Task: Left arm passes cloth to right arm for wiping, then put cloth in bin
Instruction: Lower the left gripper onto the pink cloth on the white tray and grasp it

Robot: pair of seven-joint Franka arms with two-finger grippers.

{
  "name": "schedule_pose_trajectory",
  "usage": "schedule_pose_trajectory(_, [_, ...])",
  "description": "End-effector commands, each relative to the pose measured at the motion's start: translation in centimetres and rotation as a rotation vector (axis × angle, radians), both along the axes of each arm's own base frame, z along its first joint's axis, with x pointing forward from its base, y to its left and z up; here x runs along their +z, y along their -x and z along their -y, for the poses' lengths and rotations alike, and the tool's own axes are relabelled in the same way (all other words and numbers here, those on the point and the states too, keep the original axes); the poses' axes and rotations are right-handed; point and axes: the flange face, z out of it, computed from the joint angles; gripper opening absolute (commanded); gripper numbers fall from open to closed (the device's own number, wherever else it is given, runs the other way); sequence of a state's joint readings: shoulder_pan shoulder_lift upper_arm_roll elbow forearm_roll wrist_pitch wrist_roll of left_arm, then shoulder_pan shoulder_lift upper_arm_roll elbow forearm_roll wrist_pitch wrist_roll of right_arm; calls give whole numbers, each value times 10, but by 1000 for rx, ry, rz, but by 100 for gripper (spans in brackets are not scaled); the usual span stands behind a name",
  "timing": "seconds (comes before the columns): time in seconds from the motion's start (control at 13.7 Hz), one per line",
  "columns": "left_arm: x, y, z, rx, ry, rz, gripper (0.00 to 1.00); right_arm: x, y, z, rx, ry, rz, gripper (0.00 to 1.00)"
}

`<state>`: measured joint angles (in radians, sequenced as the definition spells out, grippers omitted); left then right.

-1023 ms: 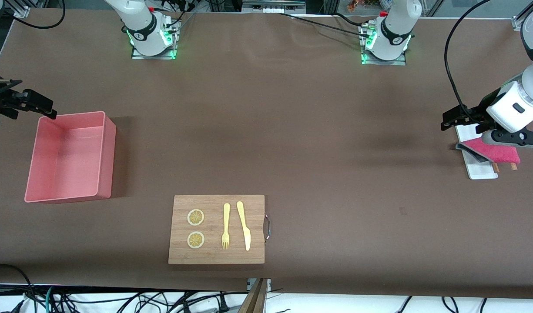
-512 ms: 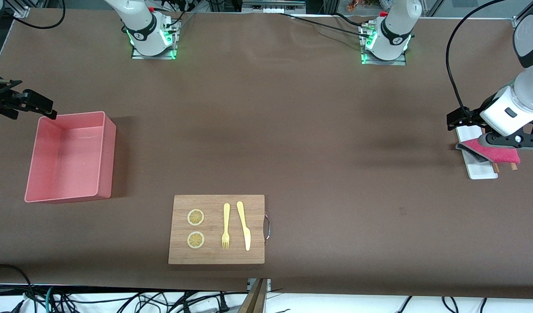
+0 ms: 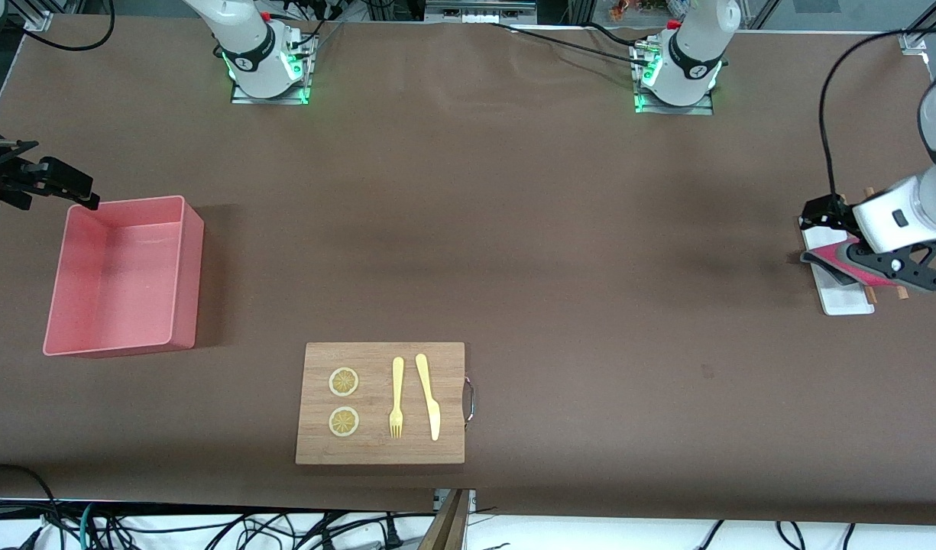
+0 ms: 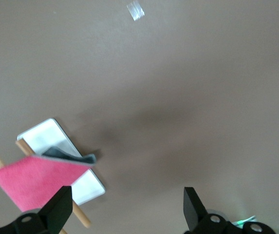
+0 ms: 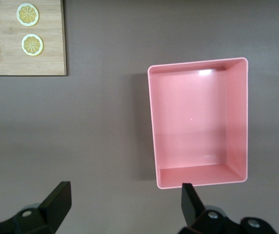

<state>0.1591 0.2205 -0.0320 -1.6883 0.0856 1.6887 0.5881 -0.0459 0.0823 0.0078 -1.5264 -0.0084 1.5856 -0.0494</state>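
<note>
Reaching toward the cloth point(image 3: 842, 263) at the left arm's end of the worktop point(image 3: 513, 229), the left gripper point(image 4: 124, 207) hangs above it with its fingers spread wide and nothing between them. The crimson cloth, grey edge showing, is draped across a small white tray point(image 3: 846, 299) and rests on thin wooden sticks point(image 4: 78, 217), so it sits slightly raised off the worktop. The right gripper point(image 5: 122, 204), likewise spread and empty, waits above the worktop just beside the pink bin point(image 3: 120, 275), which holds nothing. A wooden board point(image 3: 381, 402) carrying two lemon slices point(image 3: 344, 382), a fork point(image 3: 396, 397) and a knife point(image 3: 429, 396) lies nearer the front camera, between the two ends.

Judged risks: the cloth appears off-centre to the left gripper, so a straight descent could pinch only an edge, or strike the tray or a stick and knock the cloth off its perch. A shallow pinch on limp fabric may slip during the long carry toward the right arm. A bunched hold would leave little free cloth for the right gripper to take.
</note>
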Motion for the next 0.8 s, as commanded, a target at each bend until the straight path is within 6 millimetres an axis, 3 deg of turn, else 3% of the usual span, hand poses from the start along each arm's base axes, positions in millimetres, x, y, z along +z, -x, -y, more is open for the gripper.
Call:
schedule_pose_trajectory(0.0, [-53, 3, -45, -172, 49, 0, 100, 5, -3, 2, 13, 6, 9, 100])
schedule_pose_trajectory(0.07, [-78, 12, -61, -241, 50, 11, 100, 2, -6, 0, 17, 9, 6, 100])
schedule_pose_trajectory(0.29, [-111, 23, -99, -435, 33, 31, 100, -1, -10, 0, 17, 6, 21, 100])
schedule_pose_trajectory(0.44, [-144, 25, -112, -564, 66, -21, 100, -3, -12, -3, 18, 2, 21, 100])
schedule_pose_trajectory(0.73, [-170, 24, -129, -692, 60, -38, 100, -14, -14, -12, 35, 5, 1, 100])
